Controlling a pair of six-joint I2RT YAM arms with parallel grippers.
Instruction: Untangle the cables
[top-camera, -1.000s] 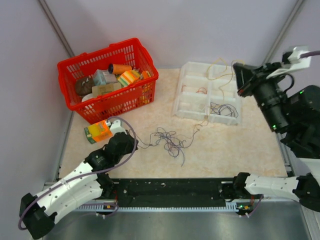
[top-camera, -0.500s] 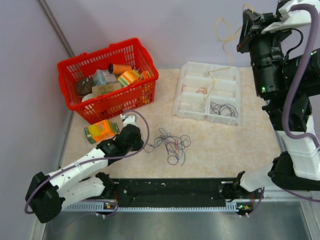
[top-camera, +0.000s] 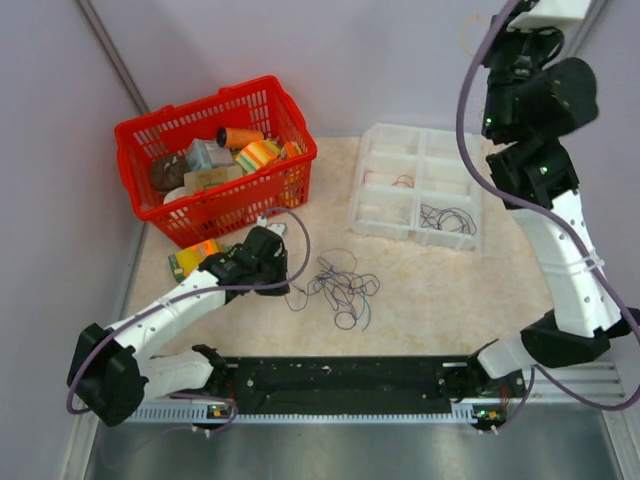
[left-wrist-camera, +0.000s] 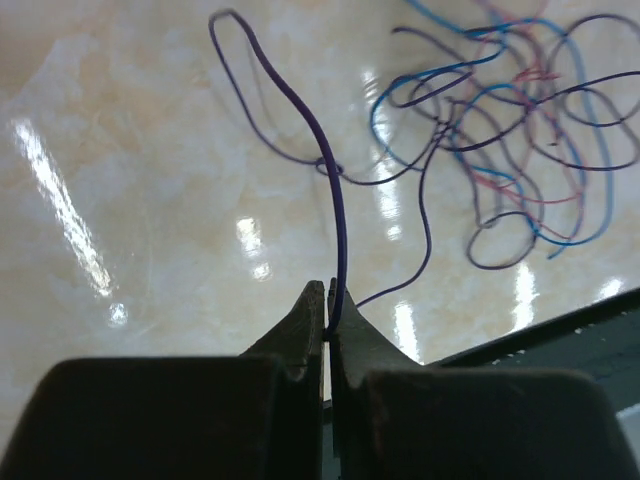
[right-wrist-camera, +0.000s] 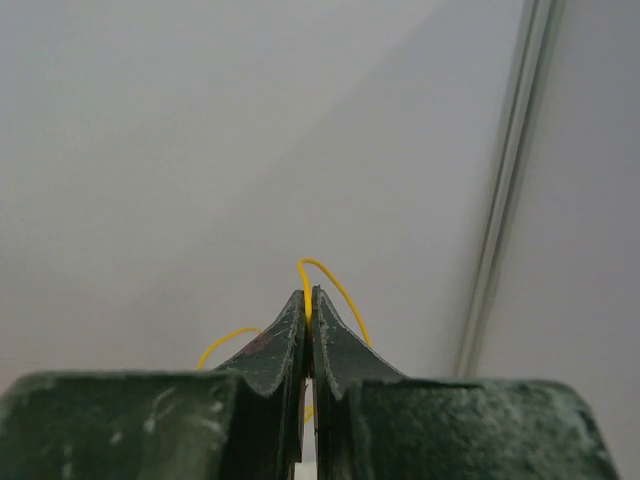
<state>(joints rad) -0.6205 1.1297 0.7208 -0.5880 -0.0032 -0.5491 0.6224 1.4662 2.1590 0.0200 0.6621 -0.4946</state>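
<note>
1. Lying in a loose snarl on the table (top-camera: 450, 300), the cables (top-camera: 342, 290) sit at mid-table, between the red basket (top-camera: 135, 135) and the clear tray (top-camera: 372, 222). Blue, purple, dark and reddish strands cross in small loops.
2. At the heap's left side, the left gripper (left-wrist-camera: 327, 318) is clenched on one purple strand (left-wrist-camera: 336, 215). The strand rises from the tips and crosses a thinner dark loop that leads into the heap.
3. Standing high against the back wall, well apart from the table, the right gripper (right-wrist-camera: 308, 300) is pinched tight on a yellow strand (right-wrist-camera: 335, 283). The strand arcs just above the tips, and no part of it is seen reaching the table.
4. Handling (judged): the strands look almost weightless, and limp yet springy enough to keep their curl. They would likely slip from a loose pinch and catch at every crossing, so a hard pull may tighten the knot.
5. Where to hold (judged): a free end or an outer loop clear of the crossings, taken at the very fingertips.
6. Surface: pale, marbled and glossy, with bright reflections. Wire this thin lies flat on it, which probably leaves little for a finger to get under.
7. Room: some tray compartments already hold strands, among them one reddish and one dark. The basket is full of packets, and an orange-and-green box (top-camera: 195, 260) lies just beside it, near the left arm. A dark rail (top-camera: 340, 375) borders the near edge, and walls close in behind and at both sides.
</note>
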